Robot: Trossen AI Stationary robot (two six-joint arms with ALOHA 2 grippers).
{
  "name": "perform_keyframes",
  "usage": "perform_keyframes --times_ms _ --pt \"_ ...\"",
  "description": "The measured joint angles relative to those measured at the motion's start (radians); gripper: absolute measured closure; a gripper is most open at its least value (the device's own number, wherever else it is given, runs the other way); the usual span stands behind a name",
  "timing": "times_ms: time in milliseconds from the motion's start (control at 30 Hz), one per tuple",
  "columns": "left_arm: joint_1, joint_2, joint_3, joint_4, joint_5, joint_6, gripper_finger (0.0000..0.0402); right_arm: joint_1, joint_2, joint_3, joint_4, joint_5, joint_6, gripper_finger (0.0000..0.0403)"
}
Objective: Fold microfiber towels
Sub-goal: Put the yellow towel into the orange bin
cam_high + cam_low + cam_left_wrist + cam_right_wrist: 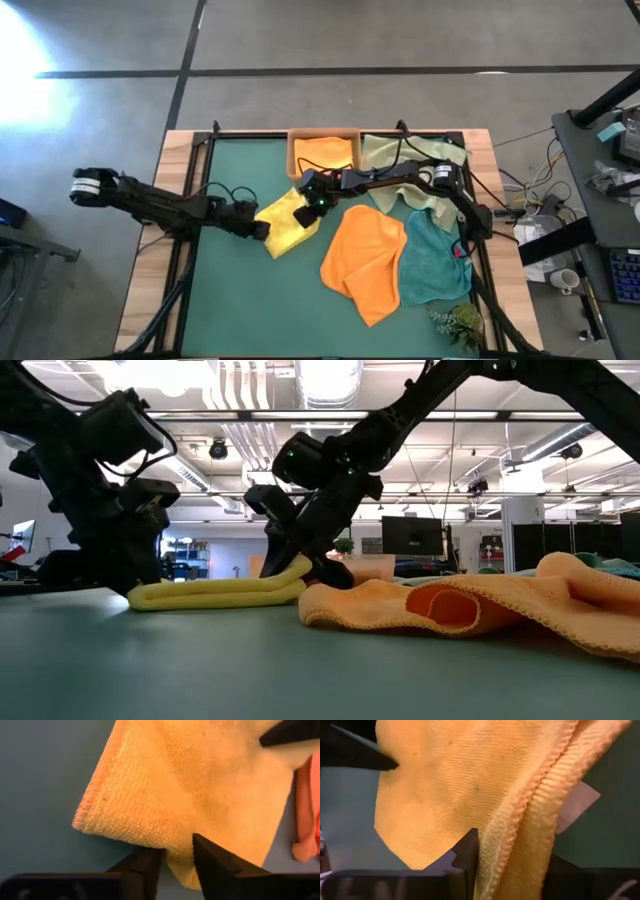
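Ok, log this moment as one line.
step: folding yellow towel | left gripper: closing on its edge | right gripper: closing on opposite edge | orange towel: waiting, unfolded

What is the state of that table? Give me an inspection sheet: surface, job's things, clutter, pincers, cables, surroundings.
Surface: dark green mat on a wooden table.
Job's things: yellow towel partly folded; one orange towel in the wooden tray; second orange towel, teal towel and pale green towel lie rumpled.
Clutter: small plant sprig near the table's corner.
Grippers: left pincer and right pincer each closing on an edge of the yellow towel.
Cables: black arm cable looped over the mat; loose floor cables.
Surroundings: cluttered desk beside the table.
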Motion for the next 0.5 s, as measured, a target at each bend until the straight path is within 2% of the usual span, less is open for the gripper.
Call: perform_keyframes --times_ms 133,200,500 --pt "0.001 0.0 -0.006 0.014 -0.024 0.021 0.0371 0.006 -0.001 0.0 0.0 0.002 -0.001 0.0334" --pt "0.002 -0.003 -0.004 0.021 -0.028 0.025 0.0392 0.009 -0.002 0.0 0.0 0.003 -0.005 0.0339" --pt "0.002 -0.052 0.034 0.023 -0.031 0.077 0.0397 0.027 -0.015 0.0 -0.005 0.006 -0.008 0.0342"
